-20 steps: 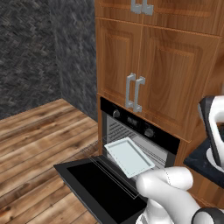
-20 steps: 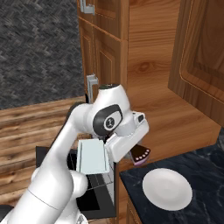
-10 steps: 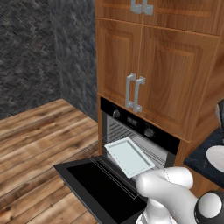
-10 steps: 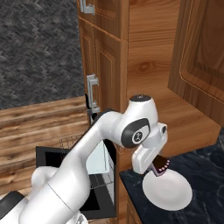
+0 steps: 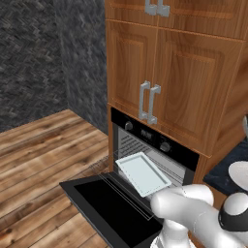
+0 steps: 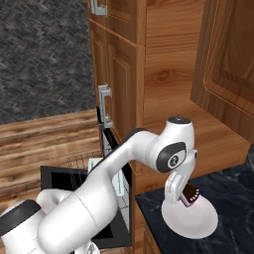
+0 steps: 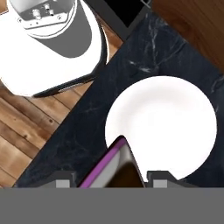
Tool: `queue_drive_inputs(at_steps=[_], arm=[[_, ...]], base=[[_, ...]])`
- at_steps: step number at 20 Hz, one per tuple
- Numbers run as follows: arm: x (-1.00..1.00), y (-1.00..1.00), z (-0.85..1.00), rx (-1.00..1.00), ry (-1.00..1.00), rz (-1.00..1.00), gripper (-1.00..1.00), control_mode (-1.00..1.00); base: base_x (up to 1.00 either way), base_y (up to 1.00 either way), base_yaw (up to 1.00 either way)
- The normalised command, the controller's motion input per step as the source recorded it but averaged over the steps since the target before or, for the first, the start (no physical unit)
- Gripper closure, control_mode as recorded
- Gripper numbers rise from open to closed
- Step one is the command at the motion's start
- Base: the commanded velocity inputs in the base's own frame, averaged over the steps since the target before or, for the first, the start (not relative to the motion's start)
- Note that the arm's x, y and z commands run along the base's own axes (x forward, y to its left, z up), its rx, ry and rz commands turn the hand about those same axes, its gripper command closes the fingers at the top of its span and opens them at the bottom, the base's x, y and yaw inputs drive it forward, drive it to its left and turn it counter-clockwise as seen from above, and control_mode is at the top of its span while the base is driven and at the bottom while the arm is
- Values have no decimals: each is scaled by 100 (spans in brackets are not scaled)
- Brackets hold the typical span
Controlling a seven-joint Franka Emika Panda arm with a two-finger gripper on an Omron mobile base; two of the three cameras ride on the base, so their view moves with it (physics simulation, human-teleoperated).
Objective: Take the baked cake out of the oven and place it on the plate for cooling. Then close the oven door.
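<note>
So my hand (image 6: 189, 197) is clamped on the cake (image 6: 191, 195) and hangs right over the plate (image 6: 191, 221), cake near the plate's edge on my side. I'd nudge toward the middle, come down gently, then let go, so it doesn't tip onto the dark surface (image 6: 233, 191). Behind me the oven (image 5: 154, 145) is wide open, door (image 5: 110, 206) flat down and the tray (image 5: 143, 173) sticking out, so that needs pushing in afterwards.
</note>
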Motion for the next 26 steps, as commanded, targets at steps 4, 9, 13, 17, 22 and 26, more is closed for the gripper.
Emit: queue_drive_inputs(at_steps=[4,9,13,17,22,26], arm=[[28,0,-41,5,11,8,100,-100],[28,-3,-41,4,6,6,100,-100],[25,-20,-44,2,1,4,100,-100],[20,-29,-45,6,0,4,100,-100],[14,-24,-40,7,0,4,100,-100],[13,-21,-29,4,0,4,100,-100]], base=[[0,0,0],[0,0,0],[0,0,0],[0,0,0],[0,0,0],[0,0,0]])
